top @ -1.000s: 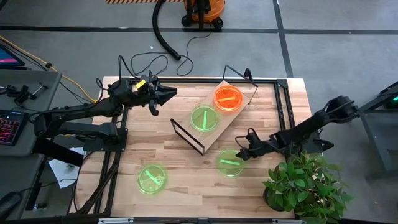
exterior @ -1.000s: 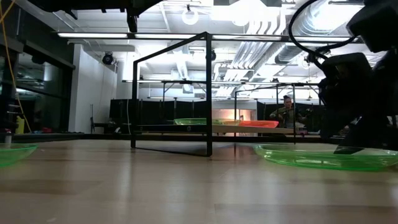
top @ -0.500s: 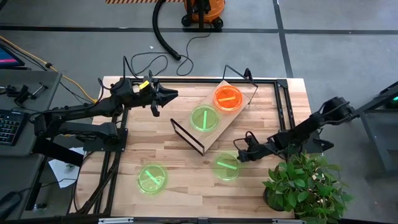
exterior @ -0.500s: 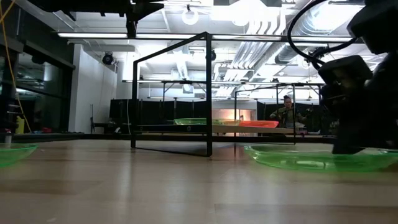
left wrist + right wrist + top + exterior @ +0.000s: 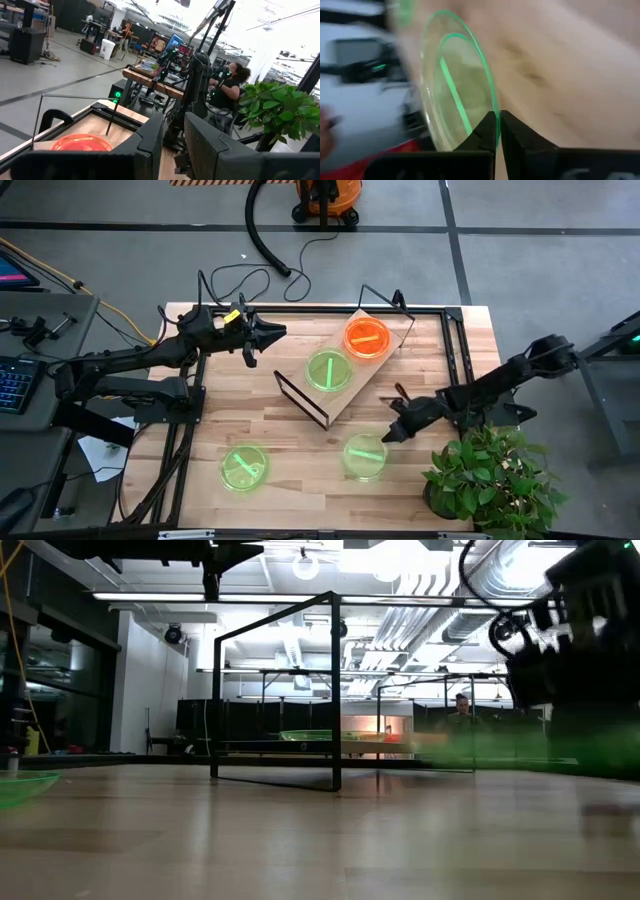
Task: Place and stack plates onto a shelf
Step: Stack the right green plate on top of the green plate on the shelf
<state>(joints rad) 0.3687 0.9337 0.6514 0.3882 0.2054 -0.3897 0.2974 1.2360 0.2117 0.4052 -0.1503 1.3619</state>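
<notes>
Overhead, I see the shelf (image 5: 345, 370) lying at an angle on the desk (image 5: 300, 450), with an orange plate (image 5: 367, 337) and a green plate (image 5: 328, 370) side by side on its board. My right hand (image 5: 388, 434) sits just off the shelf's near corner, pinching the rim of a second green plate (image 5: 364, 456) on the desk side of the shelf. A third green plate (image 5: 243, 466) lies well apart from the shelf, toward the desk's near left. My left hand (image 5: 268, 333) hovers beside the shelf's far left end.

At desk level, the shelf's black wire frame (image 5: 275, 690) stands mid-desk, with the gripped plate a green blur (image 5: 530, 748) to its right.

Through the left wrist camera, the left hand's fingers (image 5: 150, 140) stand slightly apart, gripping nothing, with the orange plate (image 5: 82, 142) on the shelf board beyond them.

Through the right wrist camera, the right hand's fingers (image 5: 487, 131) are clamped on the green plate's (image 5: 455, 100) edge.
</notes>
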